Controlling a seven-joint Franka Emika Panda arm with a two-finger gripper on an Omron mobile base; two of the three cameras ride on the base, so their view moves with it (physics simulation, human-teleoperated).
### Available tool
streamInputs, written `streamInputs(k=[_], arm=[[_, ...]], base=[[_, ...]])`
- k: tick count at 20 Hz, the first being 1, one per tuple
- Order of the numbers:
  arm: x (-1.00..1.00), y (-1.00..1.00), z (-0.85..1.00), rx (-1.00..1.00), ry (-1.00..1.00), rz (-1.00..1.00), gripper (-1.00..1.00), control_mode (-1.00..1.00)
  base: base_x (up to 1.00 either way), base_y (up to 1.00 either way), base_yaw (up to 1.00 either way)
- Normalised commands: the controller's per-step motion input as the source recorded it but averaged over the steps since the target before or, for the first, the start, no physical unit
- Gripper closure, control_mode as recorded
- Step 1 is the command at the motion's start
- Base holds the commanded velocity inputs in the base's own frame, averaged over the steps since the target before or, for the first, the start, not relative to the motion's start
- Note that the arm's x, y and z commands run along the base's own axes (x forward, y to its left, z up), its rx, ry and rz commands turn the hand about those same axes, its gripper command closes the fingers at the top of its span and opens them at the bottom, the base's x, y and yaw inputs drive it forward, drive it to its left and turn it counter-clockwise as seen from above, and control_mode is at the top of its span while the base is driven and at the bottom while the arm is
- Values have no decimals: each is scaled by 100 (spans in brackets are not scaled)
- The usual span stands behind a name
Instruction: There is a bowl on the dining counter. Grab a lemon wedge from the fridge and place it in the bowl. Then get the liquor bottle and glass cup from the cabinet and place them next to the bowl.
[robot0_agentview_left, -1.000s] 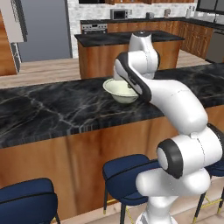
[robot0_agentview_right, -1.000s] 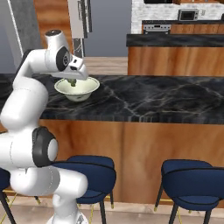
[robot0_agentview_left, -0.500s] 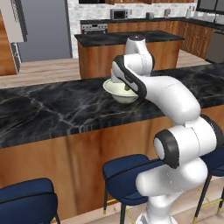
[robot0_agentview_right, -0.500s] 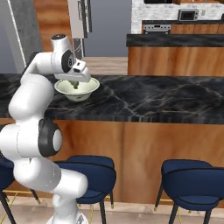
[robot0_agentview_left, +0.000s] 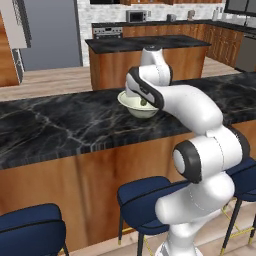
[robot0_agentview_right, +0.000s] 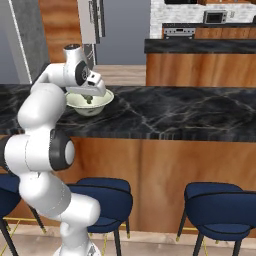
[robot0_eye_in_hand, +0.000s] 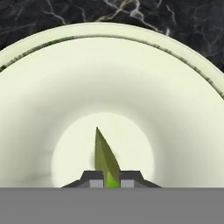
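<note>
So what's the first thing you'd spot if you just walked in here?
The big white robot arm bending over the black marble dining counter. Its tool is shut on a green lemon wedge, right over the middle of the pale bowl.

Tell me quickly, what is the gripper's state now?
Gripper: shut on the lemon wedge, held over the bowl.

The arm reaches forward, its pincer (robot0_eye_in_hand: 111, 180) clamped nearly closed.
</note>
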Motion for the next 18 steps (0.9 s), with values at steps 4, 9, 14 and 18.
streamInputs(k=[4,9,14,18], arm=[[4,6,-7,0,0,0,-100,-100],[-1,0,2,0,0,0,-100,-100],[-5,0,31,0,-4,0,-100,-100],[-15,-8,55,0,-16,0,-100,-100]], base=[[0,0,0],[0,0,0],[0,0,0],[0,0,0]])
